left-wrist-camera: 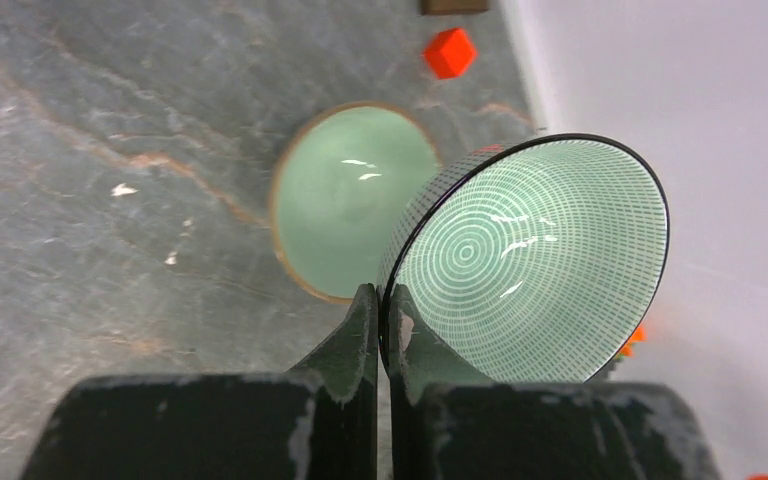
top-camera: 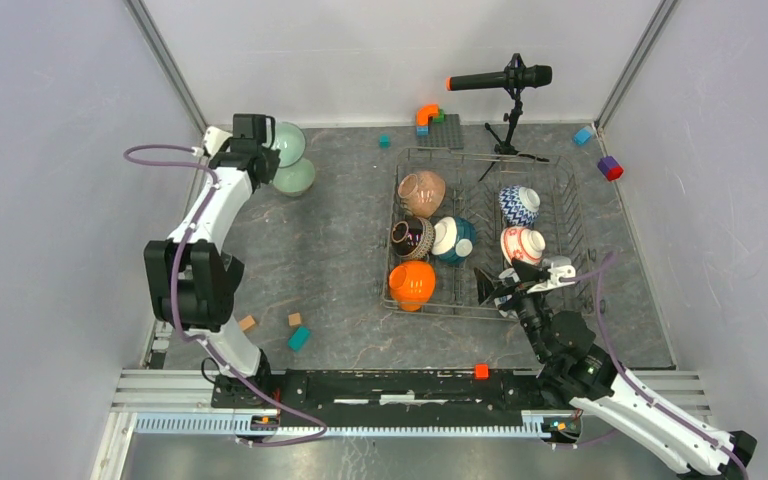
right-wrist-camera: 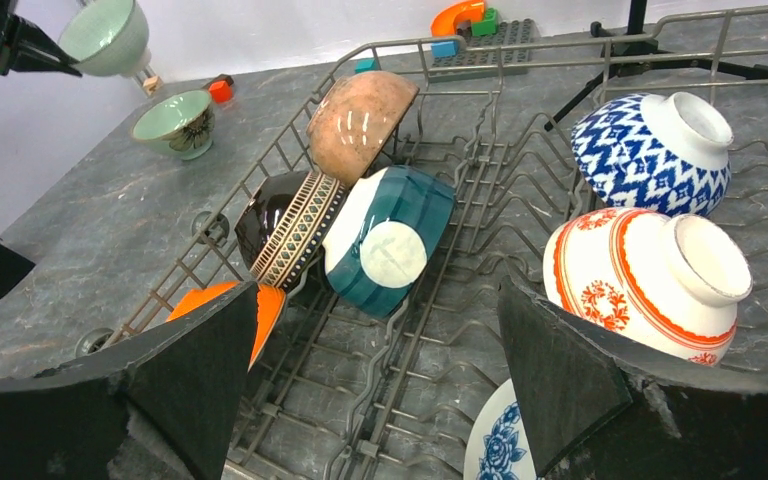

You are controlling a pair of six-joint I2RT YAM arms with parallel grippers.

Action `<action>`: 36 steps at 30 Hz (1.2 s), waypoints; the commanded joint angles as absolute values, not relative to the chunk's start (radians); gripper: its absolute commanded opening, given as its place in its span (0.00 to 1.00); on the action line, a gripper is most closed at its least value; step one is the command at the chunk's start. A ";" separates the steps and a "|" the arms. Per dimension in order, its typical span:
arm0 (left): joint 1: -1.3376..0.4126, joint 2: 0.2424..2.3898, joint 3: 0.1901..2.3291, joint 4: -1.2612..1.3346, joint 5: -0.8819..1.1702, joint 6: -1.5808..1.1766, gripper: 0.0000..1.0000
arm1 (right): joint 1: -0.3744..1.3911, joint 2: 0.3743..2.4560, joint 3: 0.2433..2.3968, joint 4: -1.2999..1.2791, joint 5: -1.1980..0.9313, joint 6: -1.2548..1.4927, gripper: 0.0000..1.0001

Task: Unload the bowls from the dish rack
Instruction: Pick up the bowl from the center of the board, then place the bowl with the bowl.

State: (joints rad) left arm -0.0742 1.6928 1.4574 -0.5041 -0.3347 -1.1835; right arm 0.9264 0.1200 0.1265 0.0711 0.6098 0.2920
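Note:
My left gripper (left-wrist-camera: 383, 310) is shut on the rim of a green ringed bowl (left-wrist-camera: 530, 260) with a pale green outside, held above the table at the far left (top-camera: 285, 143). A pale green bowl (left-wrist-camera: 350, 210) stands on the table just below it. The wire dish rack (top-camera: 575, 235) holds a brown speckled bowl (top-camera: 422, 192), a dark striped bowl (top-camera: 412, 238), a teal bowl (top-camera: 455, 240), an orange bowl (top-camera: 412, 284), a blue-white zigzag bowl (top-camera: 519, 205) and a red-white patterned bowl (top-camera: 522, 245). My right gripper (right-wrist-camera: 380, 385) is open and empty over the rack's near edge, beside a blue-flowered white bowl (right-wrist-camera: 500, 440).
A microphone on a tripod (top-camera: 508, 110) stands behind the rack. A grey studded plate with toy blocks (top-camera: 438, 128) lies at the back. Loose blocks lie on the table (top-camera: 298, 337), (top-camera: 610, 168), (left-wrist-camera: 450, 52). Walls close in on the left and right.

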 commanded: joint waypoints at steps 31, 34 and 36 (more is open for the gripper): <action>-0.025 1.920 1.531 -0.500 -0.270 -1.081 0.02 | 0.926 0.126 0.104 0.101 0.597 0.320 0.93; -0.023 1.941 1.549 -0.499 -0.263 -1.077 0.02 | 0.927 0.131 0.104 0.106 0.590 0.315 0.93; -0.023 1.953 1.557 -0.500 -0.260 -1.077 0.02 | 0.926 0.138 0.104 0.109 0.587 0.314 0.94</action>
